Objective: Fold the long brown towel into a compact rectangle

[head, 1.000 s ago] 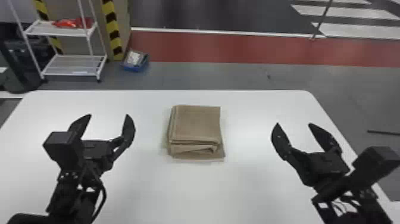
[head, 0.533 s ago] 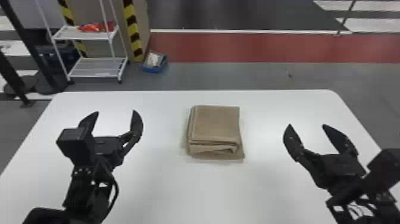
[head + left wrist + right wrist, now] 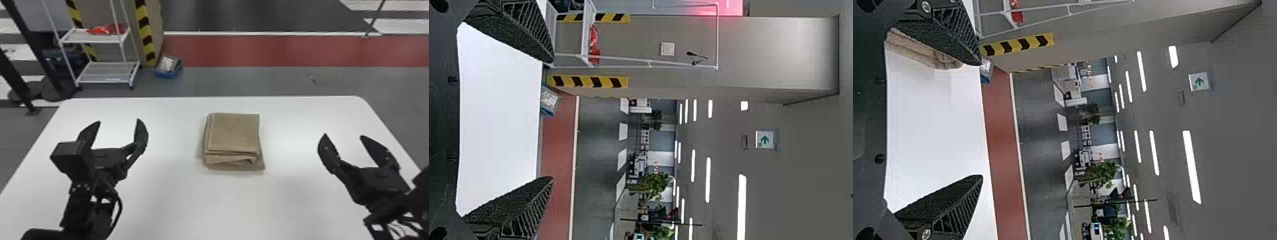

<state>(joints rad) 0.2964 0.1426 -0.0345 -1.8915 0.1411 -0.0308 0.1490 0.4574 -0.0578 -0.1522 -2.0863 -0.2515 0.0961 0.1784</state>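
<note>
My left fingers (image 3: 141, 135) and right fingers (image 3: 328, 151) spread wide, empty.
On the counter (image 3: 178, 204) between them sits the brown towel (image 3: 236, 132), folded: probably light, soft, hard to harm; I'd pinch all its loose near layers together (they could slip apart), sparing the neater far edge.

Tally: grippers, two, the left gripper (image 3: 118, 122) and the right gripper (image 3: 343, 136); brown towel (image 3: 234, 132), one, between them; worktop (image 3: 191, 201), one, below both; white rack (image 3: 108, 77), one, and blue bin (image 3: 166, 75), one, beyond the left gripper.
</note>
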